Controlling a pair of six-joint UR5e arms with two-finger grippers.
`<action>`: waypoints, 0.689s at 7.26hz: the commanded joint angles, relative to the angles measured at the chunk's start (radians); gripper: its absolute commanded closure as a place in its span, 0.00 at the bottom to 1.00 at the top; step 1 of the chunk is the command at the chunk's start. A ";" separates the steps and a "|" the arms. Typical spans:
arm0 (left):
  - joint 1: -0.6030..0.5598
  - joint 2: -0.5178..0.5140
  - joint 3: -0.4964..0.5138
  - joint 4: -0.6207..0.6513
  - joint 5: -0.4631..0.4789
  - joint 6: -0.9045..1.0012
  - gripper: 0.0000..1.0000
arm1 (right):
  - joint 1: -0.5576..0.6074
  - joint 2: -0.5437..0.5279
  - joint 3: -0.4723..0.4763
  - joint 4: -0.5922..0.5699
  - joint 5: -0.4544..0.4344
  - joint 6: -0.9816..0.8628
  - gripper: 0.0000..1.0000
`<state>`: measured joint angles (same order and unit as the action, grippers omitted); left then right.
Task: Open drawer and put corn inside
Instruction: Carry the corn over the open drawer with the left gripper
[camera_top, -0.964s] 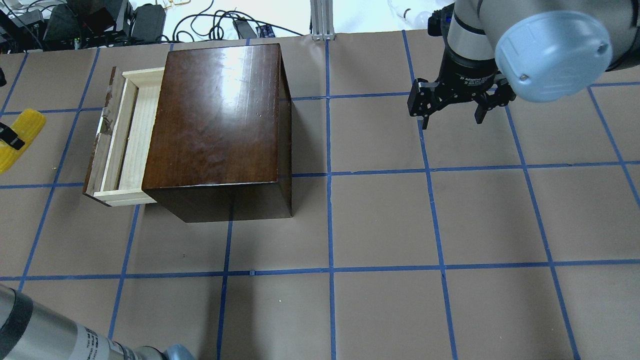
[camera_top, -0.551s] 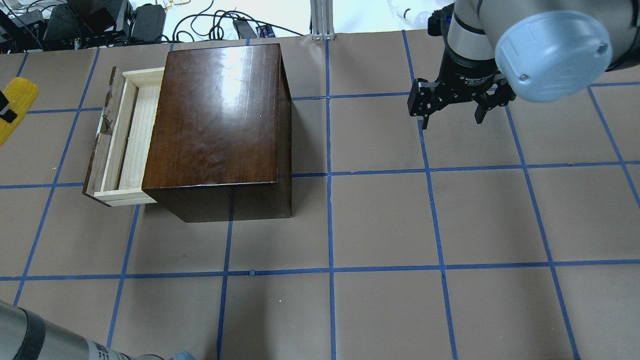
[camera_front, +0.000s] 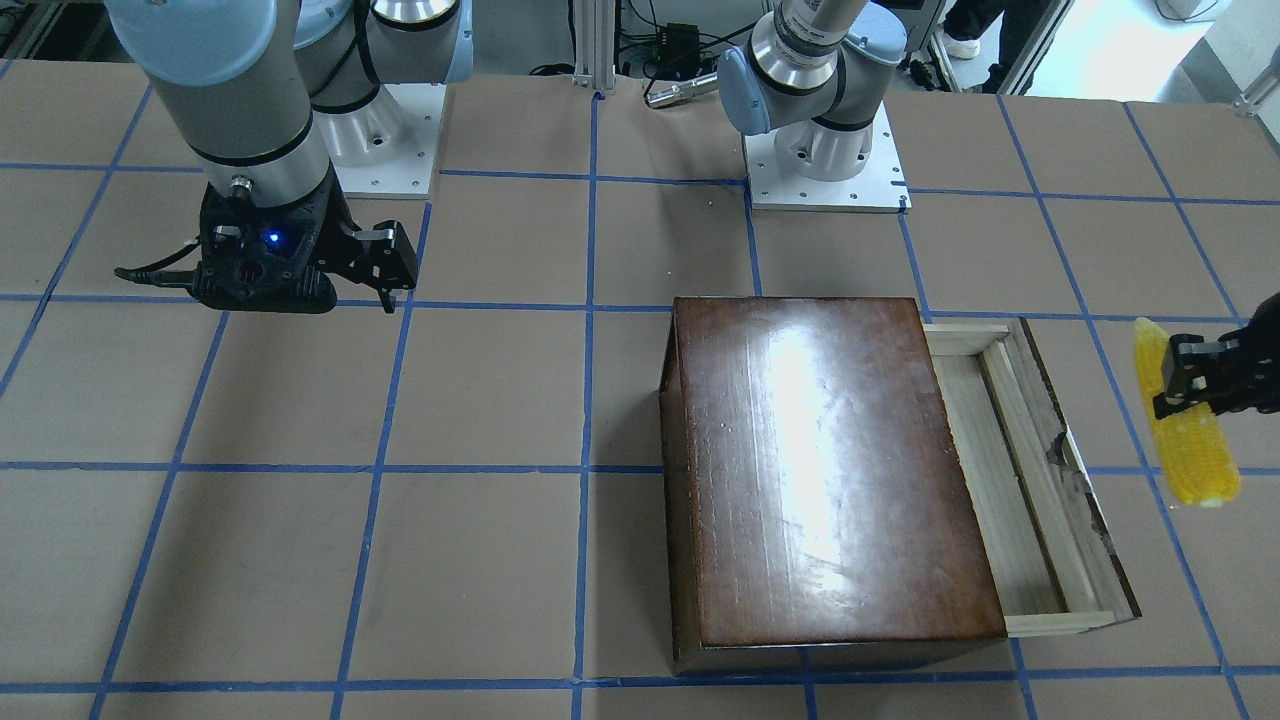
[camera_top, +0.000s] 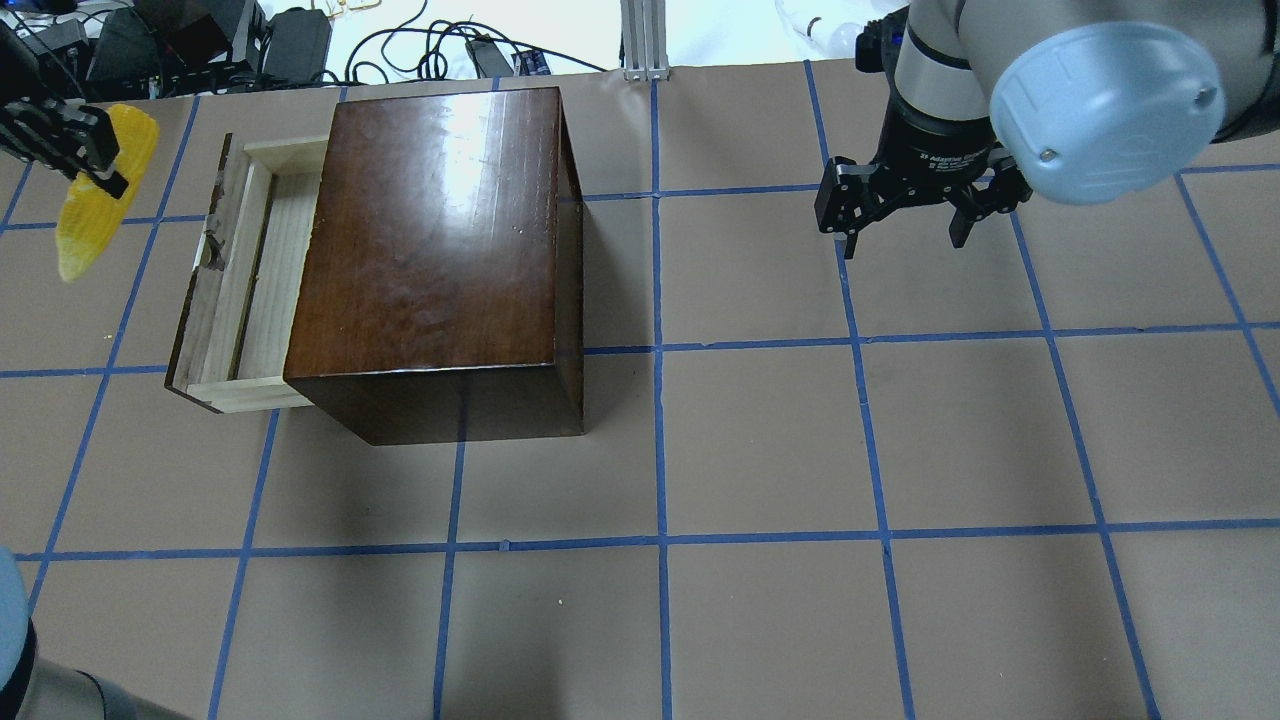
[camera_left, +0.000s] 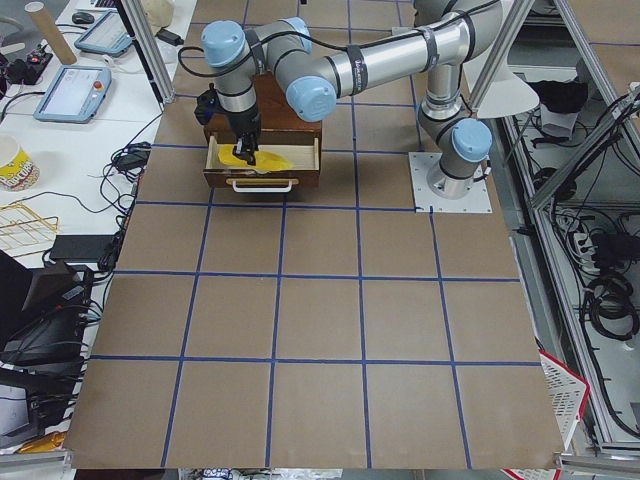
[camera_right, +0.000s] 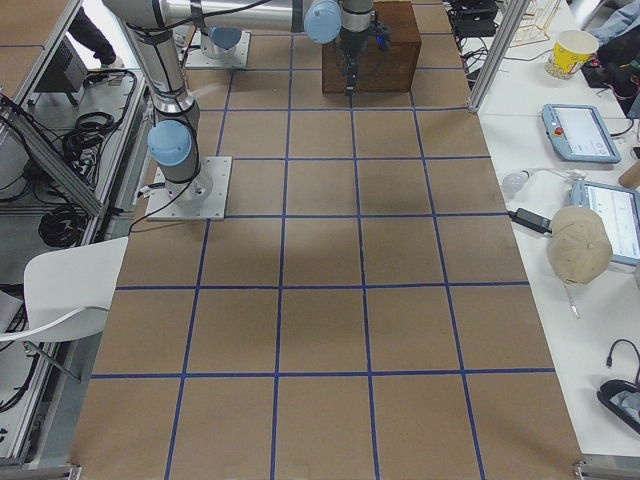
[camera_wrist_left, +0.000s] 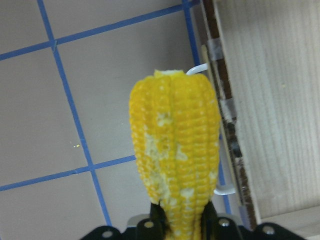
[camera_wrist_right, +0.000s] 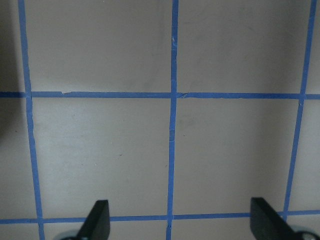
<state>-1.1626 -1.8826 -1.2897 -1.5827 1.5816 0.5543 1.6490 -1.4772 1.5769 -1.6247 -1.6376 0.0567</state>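
Observation:
The drawer (camera_top: 235, 290) of pale wood stands pulled out from the left side of the glossy dark-brown box (camera_top: 430, 250); it also shows in the front view (camera_front: 1030, 480). My left gripper (camera_top: 85, 160) is shut on the yellow corn (camera_top: 95, 205) and holds it in the air just left of the drawer's front panel. The corn shows in the front view (camera_front: 1190, 440) and the left wrist view (camera_wrist_left: 175, 150), its end beside the white pull (camera_wrist_left: 199, 70). My right gripper (camera_top: 905, 240) is open and empty, far right of the box, above bare table.
Brown paper with blue tape lines covers the table (camera_top: 760, 450). Cables and power bricks (camera_top: 200, 45) lie beyond the far edge behind the box. An aluminium post (camera_top: 645, 40) stands at the far middle.
My left gripper has carried the corn away from the left edge, farther back and to the right, toward the drawer's front panel. The right arm has not moved.

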 joint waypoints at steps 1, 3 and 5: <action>-0.028 -0.012 -0.055 0.000 -0.110 -0.169 1.00 | 0.000 0.000 0.000 -0.001 -0.001 0.000 0.00; -0.031 -0.021 -0.106 0.010 -0.127 -0.177 1.00 | 0.000 0.000 0.000 0.000 -0.001 0.000 0.00; -0.034 -0.039 -0.111 0.018 -0.150 -0.172 1.00 | 0.000 0.000 0.000 0.000 -0.001 0.000 0.00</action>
<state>-1.1926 -1.9110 -1.3940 -1.5711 1.4497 0.3800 1.6490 -1.4772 1.5769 -1.6245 -1.6381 0.0568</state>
